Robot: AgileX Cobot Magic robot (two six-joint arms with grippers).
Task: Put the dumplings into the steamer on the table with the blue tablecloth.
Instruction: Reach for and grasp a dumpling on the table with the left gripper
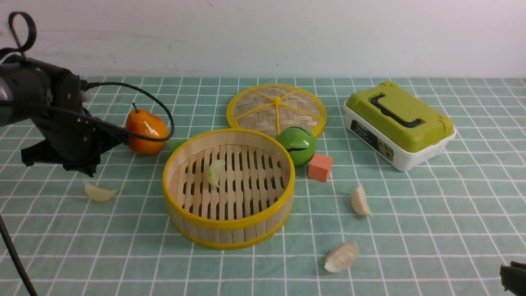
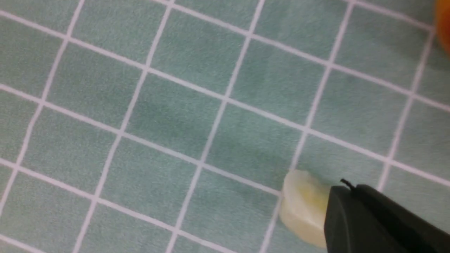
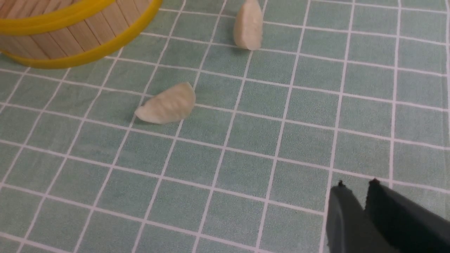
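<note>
One pale pleated dumpling (image 1: 215, 172) sits in your round bamboo steamer (image 1: 228, 236), mid-table; three wait on the teal gridded cloth (image 1: 411, 230), toward its left and near edges. Your right gripper (image 3: 357, 189) is narrow and empty; your left gripper (image 2: 346, 196) is shut.

One dumpling (image 1: 215, 172) in steamer (image 1: 228, 230), three outside.

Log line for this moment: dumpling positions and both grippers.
steamer: one dumpling inside | tablecloth: left dumpling, right dumpling, front dumpling | left gripper: shut, near left dumpling | right gripper: part open, empty
</note>
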